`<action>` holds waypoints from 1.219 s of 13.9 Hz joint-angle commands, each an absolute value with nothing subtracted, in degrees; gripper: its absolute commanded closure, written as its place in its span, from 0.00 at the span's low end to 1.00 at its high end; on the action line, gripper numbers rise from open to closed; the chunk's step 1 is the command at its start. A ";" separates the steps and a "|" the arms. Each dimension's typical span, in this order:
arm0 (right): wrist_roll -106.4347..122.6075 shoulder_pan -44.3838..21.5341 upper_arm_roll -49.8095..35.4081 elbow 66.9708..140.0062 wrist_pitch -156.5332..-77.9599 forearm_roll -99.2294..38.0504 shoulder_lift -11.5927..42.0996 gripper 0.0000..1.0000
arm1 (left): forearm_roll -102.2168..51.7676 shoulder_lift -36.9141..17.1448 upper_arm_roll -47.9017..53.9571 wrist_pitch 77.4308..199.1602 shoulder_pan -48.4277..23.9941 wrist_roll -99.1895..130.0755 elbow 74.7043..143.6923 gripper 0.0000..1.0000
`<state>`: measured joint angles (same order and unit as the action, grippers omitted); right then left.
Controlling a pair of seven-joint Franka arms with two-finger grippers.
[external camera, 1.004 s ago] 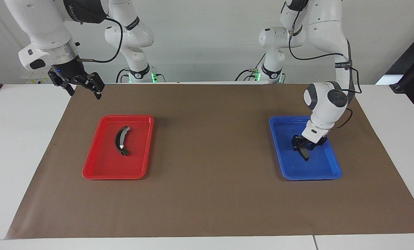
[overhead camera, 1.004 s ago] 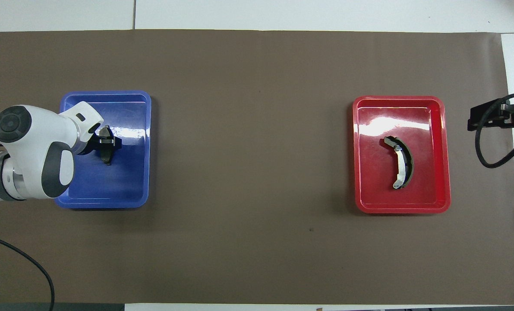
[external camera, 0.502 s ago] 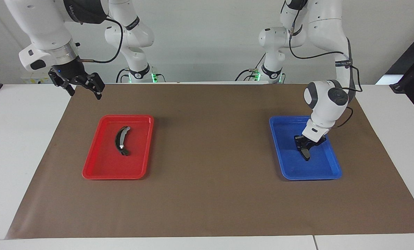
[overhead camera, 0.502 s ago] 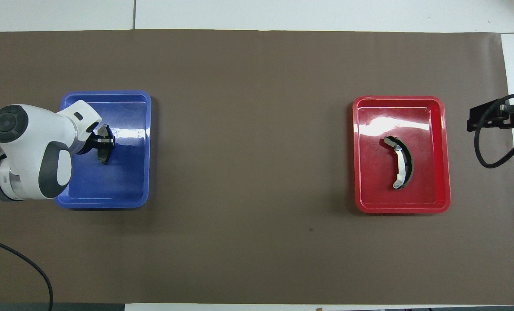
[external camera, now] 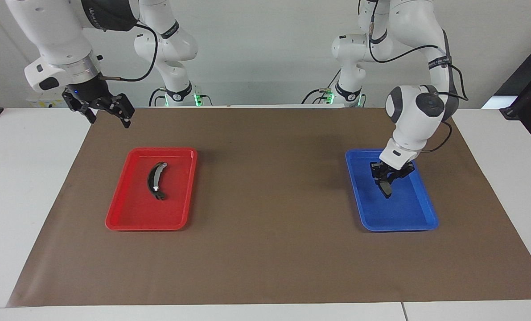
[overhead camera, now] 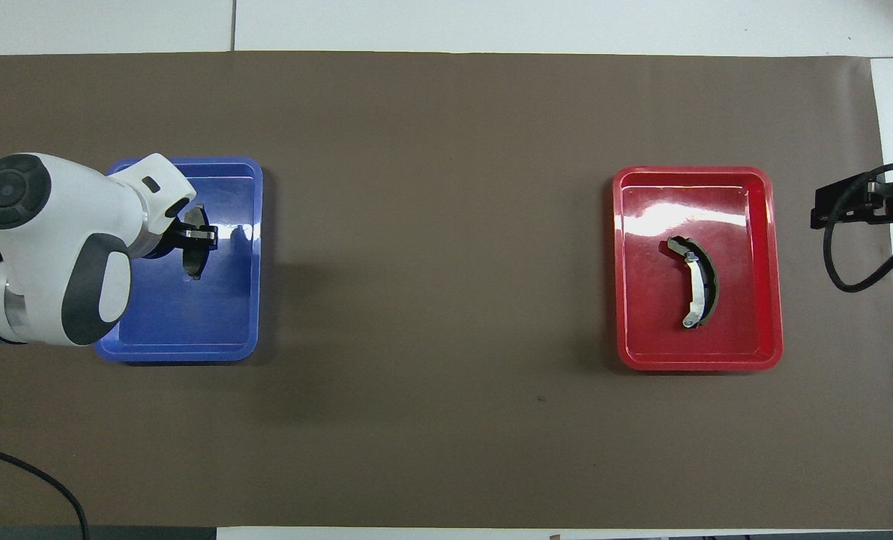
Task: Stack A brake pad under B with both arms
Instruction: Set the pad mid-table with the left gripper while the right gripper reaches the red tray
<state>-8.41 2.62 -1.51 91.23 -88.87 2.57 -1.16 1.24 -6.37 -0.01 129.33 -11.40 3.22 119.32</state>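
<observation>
My left gripper (external camera: 386, 175) (overhead camera: 197, 236) is shut on the small dark-grey brake pad (external camera: 386, 188) (overhead camera: 195, 255) and holds it, hanging on edge, above the blue tray (external camera: 419, 214) (overhead camera: 184, 330). The long curved brake shoe B (external camera: 155, 180) (overhead camera: 697, 281), black with a silver inner rim, lies flat in the red tray (external camera: 127, 214) (overhead camera: 753, 210). My right gripper (external camera: 107, 110) (overhead camera: 840, 204) is open and empty; it waits in the air over the mat's edge at the right arm's end.
A brown mat (external camera: 265, 249) (overhead camera: 431, 225) covers the white table. The two trays stand apart, one toward each arm's end, with bare mat between them.
My left gripper has risen with the brake pad, lifting it off the blue tray's floor. The right arm has not moved.
</observation>
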 commanded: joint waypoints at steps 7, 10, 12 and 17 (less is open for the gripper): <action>-5.28 2.90 -2.02 113.98 -107.65 1.06 -6.08 0.00 | 0.18 -9.49 -0.53 134.99 -32.50 23.37 118.48 0.99; -3.52 2.46 -2.02 121.69 -115.97 0.97 -4.57 0.00 | 0.00 -15.79 -0.53 136.48 -37.25 28.90 113.40 0.99; 0.95 2.46 -2.02 128.55 -124.93 0.88 -4.40 0.00 | -0.70 -18.54 -0.44 139.20 -39.28 30.23 112.24 0.99; 1.41 2.90 -1.93 133.42 -134.99 0.79 -1.41 0.00 | -0.88 -20.74 -0.44 141.24 -40.34 30.50 112.76 0.67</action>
